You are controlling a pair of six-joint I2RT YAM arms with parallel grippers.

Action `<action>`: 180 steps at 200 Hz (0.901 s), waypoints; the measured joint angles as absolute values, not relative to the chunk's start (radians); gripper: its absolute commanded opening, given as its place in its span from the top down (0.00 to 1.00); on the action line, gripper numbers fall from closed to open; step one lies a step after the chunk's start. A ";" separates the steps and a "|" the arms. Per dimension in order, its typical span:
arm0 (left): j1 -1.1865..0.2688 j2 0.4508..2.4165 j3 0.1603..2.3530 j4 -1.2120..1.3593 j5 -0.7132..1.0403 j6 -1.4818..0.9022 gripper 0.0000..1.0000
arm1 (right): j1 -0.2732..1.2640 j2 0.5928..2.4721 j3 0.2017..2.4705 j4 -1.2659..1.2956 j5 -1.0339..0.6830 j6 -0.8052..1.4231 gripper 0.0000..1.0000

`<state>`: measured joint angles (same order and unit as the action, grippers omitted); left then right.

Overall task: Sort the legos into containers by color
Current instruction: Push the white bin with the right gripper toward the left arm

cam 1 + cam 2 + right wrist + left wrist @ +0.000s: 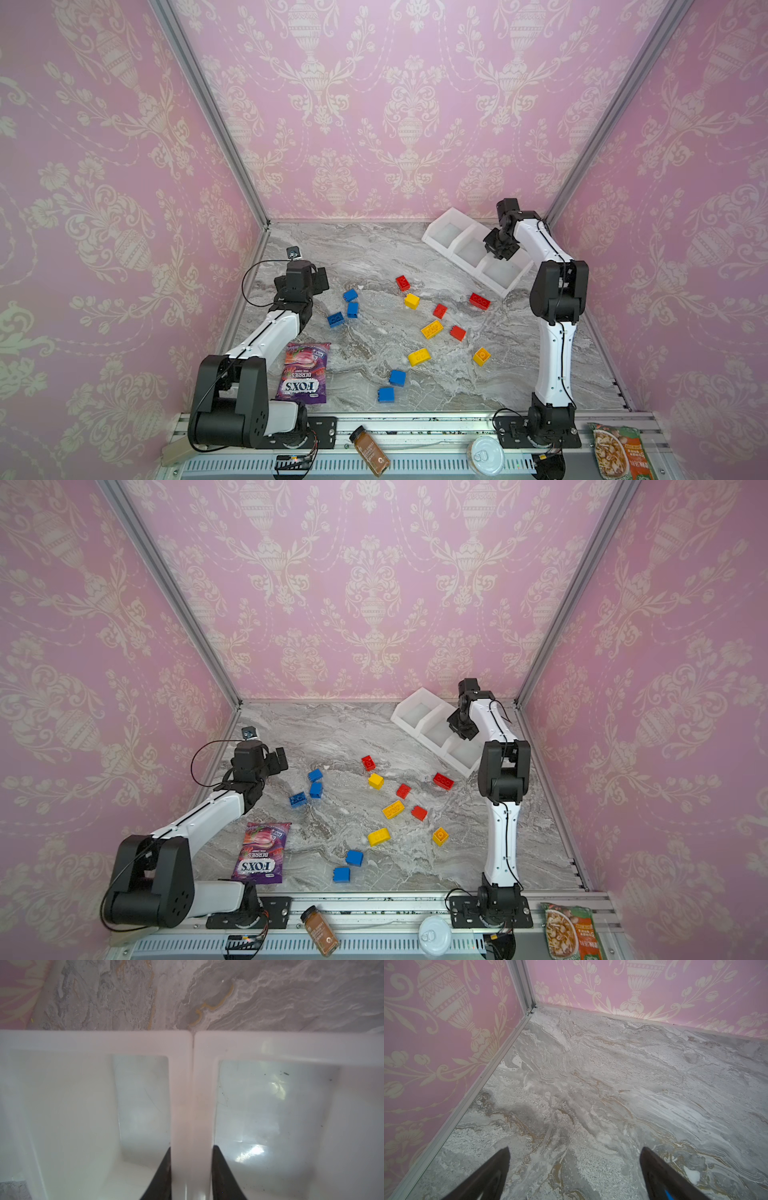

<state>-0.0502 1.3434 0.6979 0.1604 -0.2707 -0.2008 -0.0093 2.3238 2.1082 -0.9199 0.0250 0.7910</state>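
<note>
The left hand (575, 1150) is wide apart. The left wrist view shows only bare grey counter (591, 1076) between its fingers, near a pink corner. Both top views show more. The legos (431, 329) lie loose on the counter between the two arms. They are small, chunky and bumpy, in blue, red and yellow. Three blue legos (350, 295) sit to the left, and the red and yellow ones are mixed further right. The containers (435, 226) are three joined white bins at the back right. From above the grip there is hidden. The right wrist view shows the right hand (192, 1155) clamped on the double wall where two bins meet.
</note>
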 measured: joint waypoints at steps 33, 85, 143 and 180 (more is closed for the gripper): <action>-0.050 1.343 0.698 0.156 -0.271 -0.201 0.01 | 0.006 2.334 2.123 -0.921 0.038 0.757 1.00; -0.050 1.343 0.698 0.155 -0.271 -0.201 0.01 | 0.059 2.368 2.174 -0.909 0.043 0.701 1.00; -0.056 1.343 0.698 0.154 -0.271 -0.201 0.01 | 0.146 2.421 2.254 -0.895 0.042 0.672 1.00; -0.057 1.343 0.698 0.154 -0.271 -0.201 0.01 | 0.198 2.442 2.284 -0.886 0.041 0.672 1.00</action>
